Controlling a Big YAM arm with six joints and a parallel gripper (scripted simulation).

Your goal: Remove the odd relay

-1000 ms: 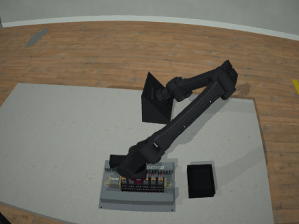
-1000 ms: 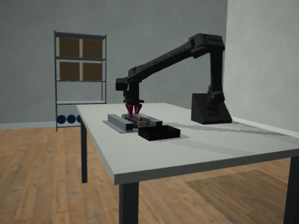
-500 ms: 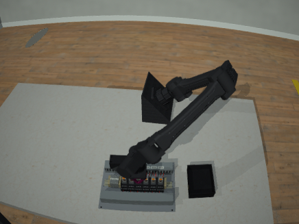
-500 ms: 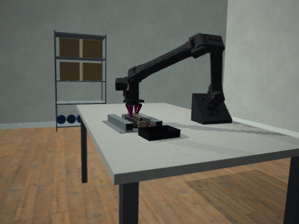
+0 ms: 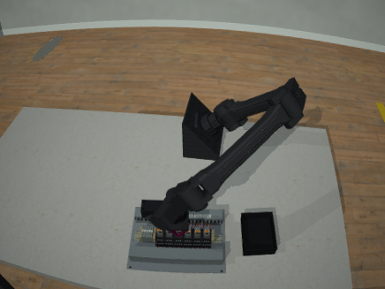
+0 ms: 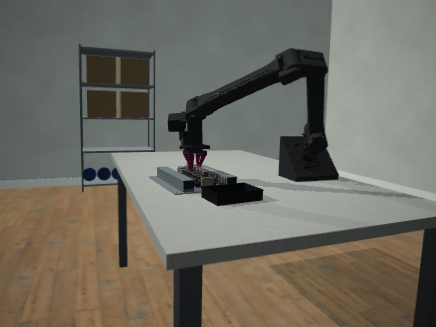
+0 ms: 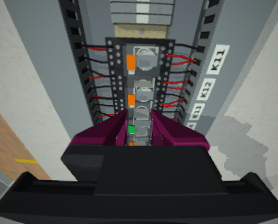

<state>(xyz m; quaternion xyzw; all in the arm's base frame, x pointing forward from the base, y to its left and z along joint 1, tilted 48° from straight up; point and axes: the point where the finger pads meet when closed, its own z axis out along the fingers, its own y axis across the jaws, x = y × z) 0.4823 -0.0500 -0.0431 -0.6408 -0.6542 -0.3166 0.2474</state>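
A row of relays sits in sockets on a grey panel (image 5: 177,260) (image 6: 169,177) near the table's front edge. In the wrist view three of them (image 7: 140,61) (image 7: 141,95) show orange test buttons. One relay (image 7: 135,131) has a green button. My gripper (image 7: 139,112) (image 5: 177,233) (image 6: 194,165) points straight down over the row. Its magenta fingers are shut on the sides of the green-button relay, which stands in line with its neighbours. The black tray (image 5: 259,250) (image 6: 235,197) stands open side up, empty, just right of the panel.
Red and black wires run from the sockets into slotted ducts (image 7: 82,65) on both sides. White labels K11 (image 7: 219,60) and K12 line the right duct. The arm's black base (image 5: 199,134) (image 6: 306,163) stands at the back of the table. A shelf (image 6: 117,112) stands beyond it.
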